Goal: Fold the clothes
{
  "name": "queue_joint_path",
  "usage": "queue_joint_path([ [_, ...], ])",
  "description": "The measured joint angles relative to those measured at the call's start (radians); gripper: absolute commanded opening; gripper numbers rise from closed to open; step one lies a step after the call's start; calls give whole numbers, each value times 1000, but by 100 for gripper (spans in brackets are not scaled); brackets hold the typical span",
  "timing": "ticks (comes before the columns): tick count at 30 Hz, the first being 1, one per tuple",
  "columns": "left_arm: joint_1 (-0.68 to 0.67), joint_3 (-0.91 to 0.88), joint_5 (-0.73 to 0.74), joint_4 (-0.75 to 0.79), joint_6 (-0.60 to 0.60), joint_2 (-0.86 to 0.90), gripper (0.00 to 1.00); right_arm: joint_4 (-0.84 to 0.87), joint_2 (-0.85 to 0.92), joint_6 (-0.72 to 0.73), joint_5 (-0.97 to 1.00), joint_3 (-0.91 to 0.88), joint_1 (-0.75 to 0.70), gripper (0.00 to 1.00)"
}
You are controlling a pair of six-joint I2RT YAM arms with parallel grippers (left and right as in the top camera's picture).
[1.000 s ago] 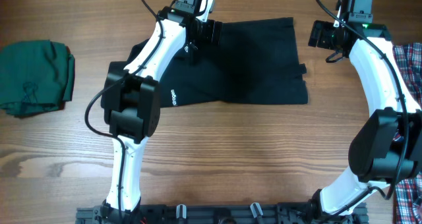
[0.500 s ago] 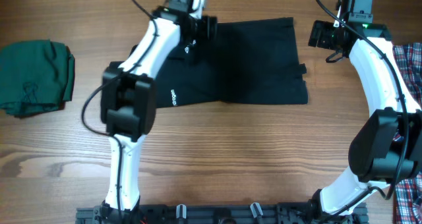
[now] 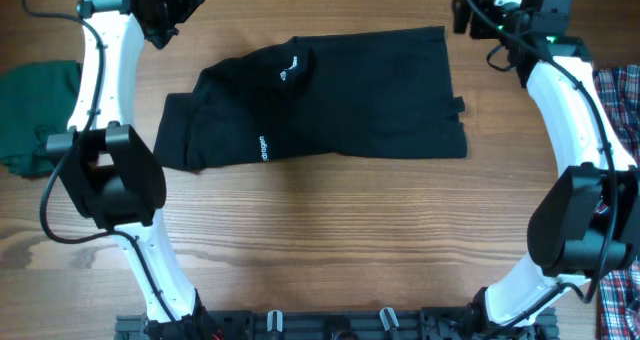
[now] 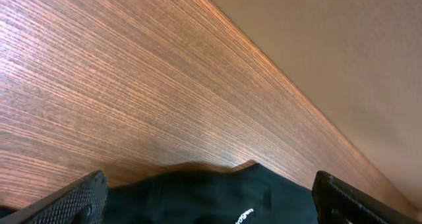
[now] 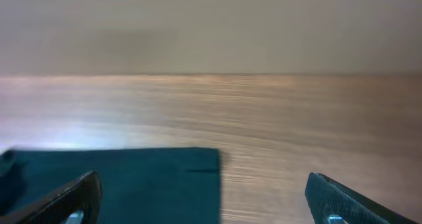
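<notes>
The black shirt [image 3: 350, 95] lies partly folded in the middle of the wooden table, with small white logos [image 3: 287, 73] showing on its left part. My left gripper [image 3: 178, 2] is open and empty at the far left back corner, off the shirt. In the left wrist view its gripper [image 4: 210, 181] is open above the shirt's edge [image 4: 217, 201]. My right gripper [image 3: 466, 14] is open and empty just behind the shirt's back right corner. In the right wrist view its gripper [image 5: 201, 179] is open, with the shirt's corner [image 5: 132, 184] below on the left.
A bunched green cloth [image 3: 35, 115] lies at the left edge of the table. A red plaid cloth [image 3: 622, 100] lies at the right edge, beside the right arm. Bare wood [image 3: 330, 240] lies in front of the shirt.
My left arm has swung from over the shirt's upper left part to the far left back corner, leaving the shirt's left side uncovered. My right gripper has moved slightly back.
</notes>
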Motion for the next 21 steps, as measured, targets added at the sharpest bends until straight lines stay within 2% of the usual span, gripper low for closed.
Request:
queue_joint_path([
  [6,0,0,1,-5,-5,0,100,-48,125,-406,-48,1,137,100],
  [9,0,0,2,-5,-5,0,100,-189,161,-494,4,58,159,100],
  [12,0,0,3,-5,-8,0,100,-349,190,-499,90,283,158,100],
  [13,0,0,3,-5,-8,0,100,-359,193,-493,108,380,158,100],
  [15,0,0,3,-5,-11,0,100,-367,193,-488,121,462,158,100],
  [19,0,0,3,-5,-11,0,100,-383,265,-485,123,483,158,100],
  [21,0,0,3,-5,-11,0,100,-345,394,-478,123,482,158,100],
])
